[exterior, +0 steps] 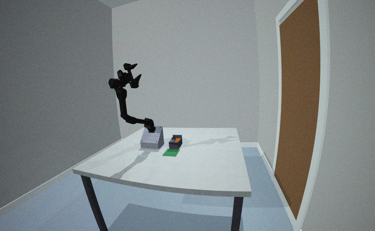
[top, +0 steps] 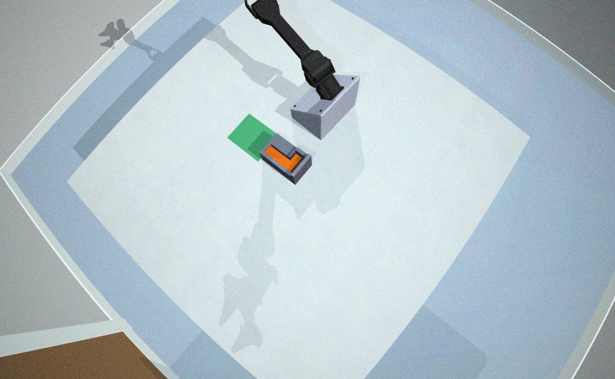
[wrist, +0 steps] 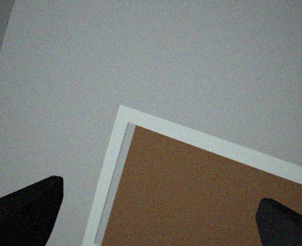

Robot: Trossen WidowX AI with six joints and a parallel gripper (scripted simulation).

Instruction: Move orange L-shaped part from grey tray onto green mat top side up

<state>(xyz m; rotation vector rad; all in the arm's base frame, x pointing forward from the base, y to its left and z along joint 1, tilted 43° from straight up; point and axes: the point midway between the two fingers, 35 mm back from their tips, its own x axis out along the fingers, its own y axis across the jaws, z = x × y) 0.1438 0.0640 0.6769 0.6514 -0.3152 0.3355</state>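
The orange L-shaped part lies in the pocket of the grey tray. Its straight end is toward the green mat and its L-shaped end is away from it, partly in shadow. No raised end can be made out. The mat lies flat beside the tray, with nothing on it but shadow. My gripper is open and empty, high above the table and far from the tray. It is out of frame in the top view. The wrist view shows neither part, tray nor mat.
The arm's grey wedge-shaped base stands close to the tray and mat on the white table. The arm rises from it. A brown door stands beyond the table.
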